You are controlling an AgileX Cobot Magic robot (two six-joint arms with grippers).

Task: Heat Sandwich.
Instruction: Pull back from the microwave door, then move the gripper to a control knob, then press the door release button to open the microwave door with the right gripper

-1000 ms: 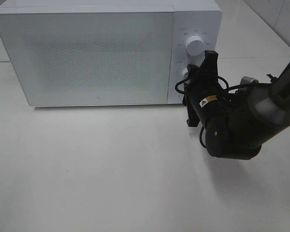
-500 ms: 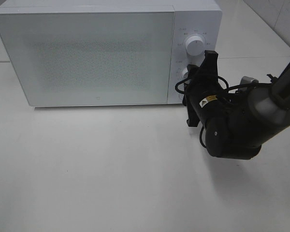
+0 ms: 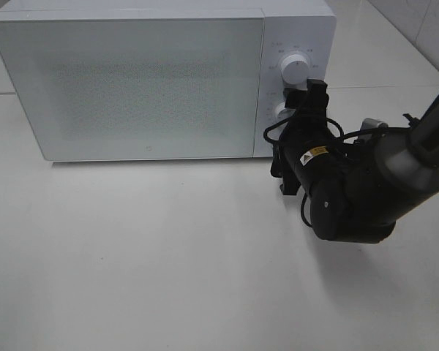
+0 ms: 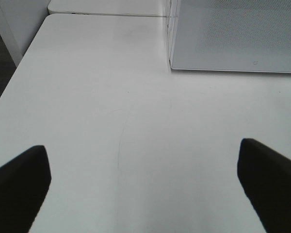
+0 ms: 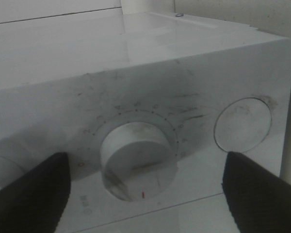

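Smooth white tabletop [image 3: 132,256], boxy microwave [image 3: 132,80], right gripper [image 5: 145,156] spread wide facing round knob [image 5: 136,148], left gripper [image 4: 141,145] wide.

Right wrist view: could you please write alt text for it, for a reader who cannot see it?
A round white dial, ringed by tick marks, fills this close-up of the smudged microwave. The open right gripper shows two dark fingertips framing the dial without touching it, and a round button sits beside it.
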